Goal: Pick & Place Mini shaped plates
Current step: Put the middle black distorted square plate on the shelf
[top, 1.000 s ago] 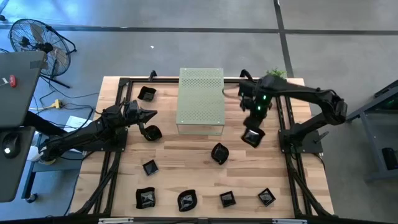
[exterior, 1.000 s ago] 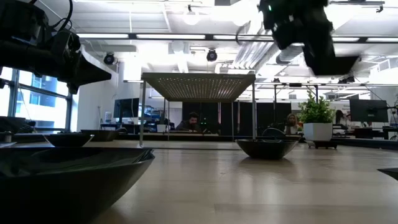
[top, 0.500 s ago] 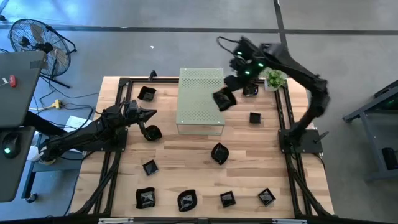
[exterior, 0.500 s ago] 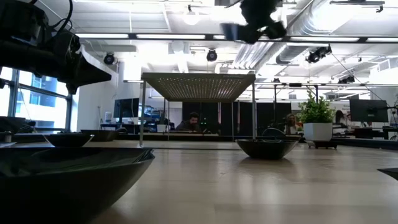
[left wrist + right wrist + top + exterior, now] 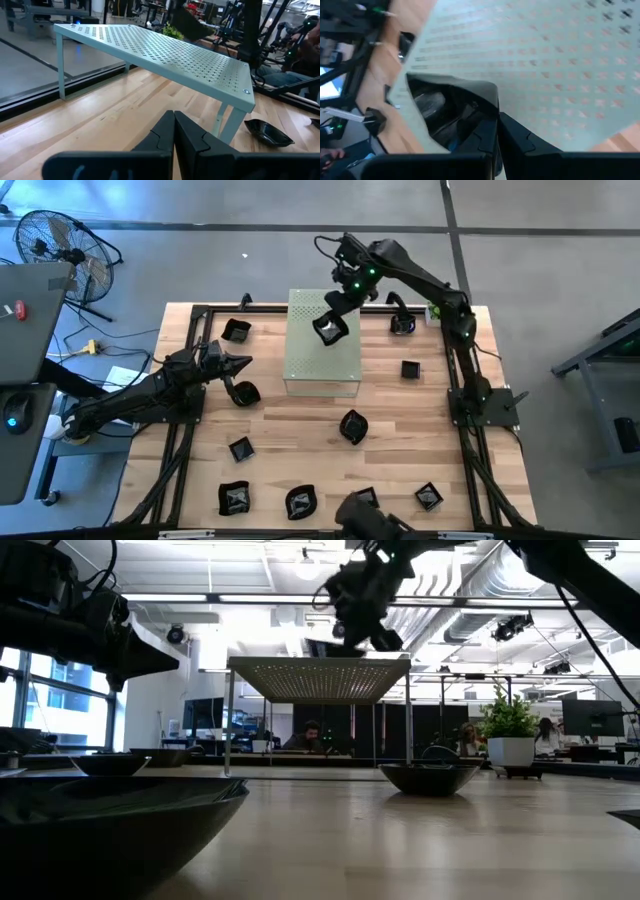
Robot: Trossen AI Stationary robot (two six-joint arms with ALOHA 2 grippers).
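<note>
Right gripper (image 5: 338,308) clamped on a square mini plate (image 5: 330,329), holding it above the pale green perforated box (image 5: 322,365). Left gripper (image 5: 240,364) closed, empty, parked beside the box on the worktop (image 5: 300,430). Other mini plates (image 5: 353,426) scattered around.

Right arm: dark, six-joint, stretched from its base at the counter's right edge up and across toward the far middle. Right claw (image 5: 335,320): raised, fingers pinched on a small glossy black square dish (image 5: 329,329). Left arm: dark, lying low along the left side. Left claw (image 5: 243,364): fingers pressed together, empty, pointing inward.
</note>
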